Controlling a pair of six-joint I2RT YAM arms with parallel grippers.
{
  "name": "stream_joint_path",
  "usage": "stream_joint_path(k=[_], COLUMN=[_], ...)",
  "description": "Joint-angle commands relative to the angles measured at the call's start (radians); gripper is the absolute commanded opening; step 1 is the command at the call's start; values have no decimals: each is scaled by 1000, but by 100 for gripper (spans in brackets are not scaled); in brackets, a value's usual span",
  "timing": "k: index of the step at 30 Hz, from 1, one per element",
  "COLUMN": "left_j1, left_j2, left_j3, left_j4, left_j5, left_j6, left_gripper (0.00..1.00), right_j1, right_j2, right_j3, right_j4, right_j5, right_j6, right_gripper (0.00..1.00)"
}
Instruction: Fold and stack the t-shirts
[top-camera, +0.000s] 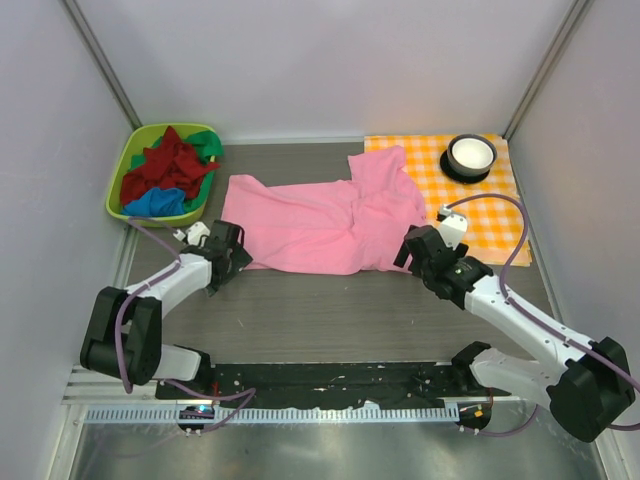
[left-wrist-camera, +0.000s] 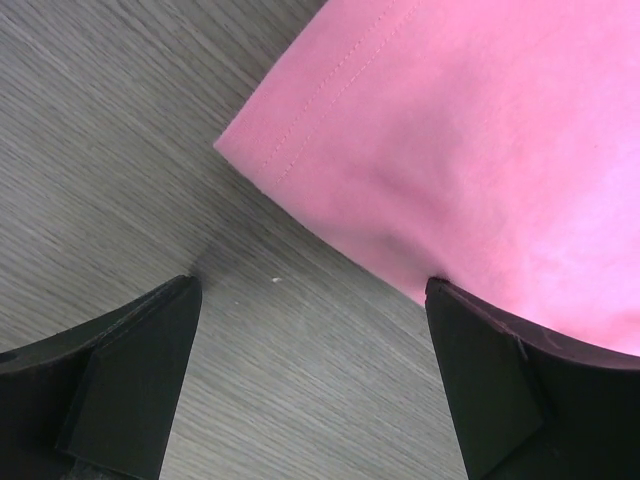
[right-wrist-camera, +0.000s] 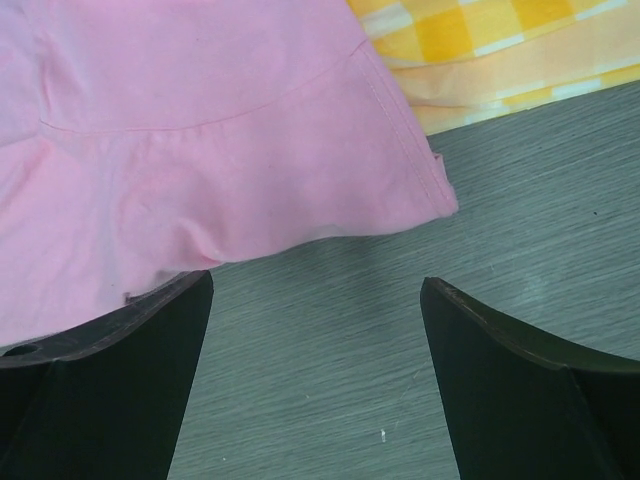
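A light pink t-shirt (top-camera: 325, 220) lies spread and wrinkled across the middle of the table. My left gripper (top-camera: 232, 250) is open at its near left corner, and the left wrist view shows that corner (left-wrist-camera: 450, 150) just ahead of the open jaws (left-wrist-camera: 312, 290), the right finger touching the hem. My right gripper (top-camera: 412, 250) is open at the near right corner, which shows in the right wrist view (right-wrist-camera: 250, 150) above the open jaws (right-wrist-camera: 316, 285). Dark red (top-camera: 165, 165), green (top-camera: 207, 143) and blue (top-camera: 157, 202) t-shirts are heaped in a green basket (top-camera: 118, 180).
An orange-and-white checked cloth (top-camera: 470, 205) lies at the back right under the pink shirt's sleeve, with a dark bowl (top-camera: 470, 156) on it. White walls enclose the table on three sides.
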Motion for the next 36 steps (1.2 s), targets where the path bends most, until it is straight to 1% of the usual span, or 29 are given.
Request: stream_joint_path(k=[1,3,4,7,9,11,13,14,19,24,27,30,35,36], left_j1=[-2,-2,-2,-1,-1,4,17,21,67,166,192,200,199,200], left_j2=[-70,-97,-107,-127,-136,-121,-93,-58,-6,30,53,76,116,119], left_j3=[-18,-15,-8,52,66,75,84,89,80,77,86,95,74,66], left_j4=[65,57,27,-41,-61,-64,-64,-67,-23,32,48,52,94,101], left_j5=[-39,-27,-30,-57,-76,-91,-78,-74,-51,13,21,35,65,71], left_j6=[-57,-59,-57,-34,-21,-16,-11,-8,-17,-11,-1,3,-5,-5], left_gripper=[99,100,100,100,100,100,100,100,100,100,99,98,93,89], right_j1=[4,4,4,4,4,4,4,4,4,4,4,4,4,4], right_j2=[-31,-33,-30,-17,-11,-2,-2,-3,-17,-22,-23,-19,-7,-4], right_j3=[-19,-23,-25,-23,-22,-22,-20,-20,-19,-40,-55,-65,-65,-65], right_j4=[11,14,19,28,37,45,49,52,56,60,71,74,74,74], right_j5=[-9,-15,-18,-27,-32,-33,-38,-36,-27,-29,-38,-36,-32,-33], right_j6=[-7,-7,-8,-15,-16,-15,-13,-13,-24,-30,-28,-27,-27,-28], right_gripper=[90,90,90,90,90,90,90,90,90,90,89,89,89,89])
